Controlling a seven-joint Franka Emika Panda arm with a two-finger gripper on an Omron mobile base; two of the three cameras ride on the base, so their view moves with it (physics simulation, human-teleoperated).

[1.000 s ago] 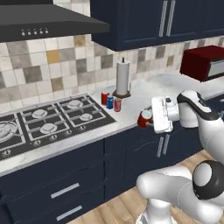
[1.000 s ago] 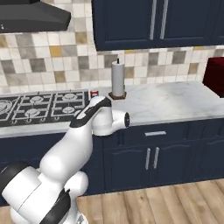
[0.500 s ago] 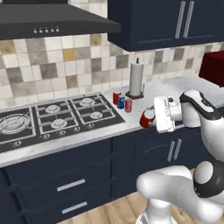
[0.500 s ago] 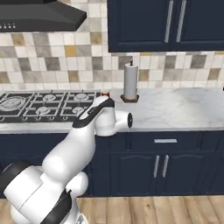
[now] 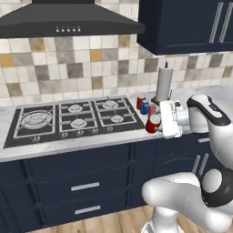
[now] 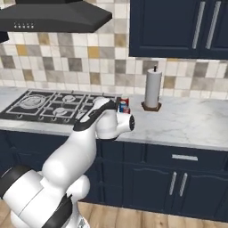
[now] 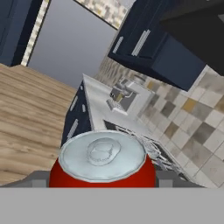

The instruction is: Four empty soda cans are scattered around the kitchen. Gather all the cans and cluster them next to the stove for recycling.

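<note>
A red soda can (image 7: 102,162) sits between my gripper's (image 7: 103,180) fingertips, its silver top facing the hand camera. In the left base view my gripper (image 5: 157,122) is shut on this can (image 5: 152,126) at the counter's front edge, just right of the black stove (image 5: 73,119). Three more cans stand clustered behind it beside the stove: a red one (image 5: 140,103), a blue one (image 5: 144,108) and another red one (image 5: 151,110). In the right base view my arm covers most of that cluster, and a red and a blue can (image 6: 124,105) peek out above it.
A tall white paper towel roll (image 5: 164,85) on a dark base stands behind the cans, against the tiled backsplash. The range hood (image 5: 68,22) hangs over the stove. Navy drawers and cabinet doors (image 5: 82,186) lie below the marble counter (image 6: 187,122), which runs on to the right.
Both base views have shifted, so the base has driven: the stove and cans now sit further right in the left base view. My gripper still holds the red can the same way.
</note>
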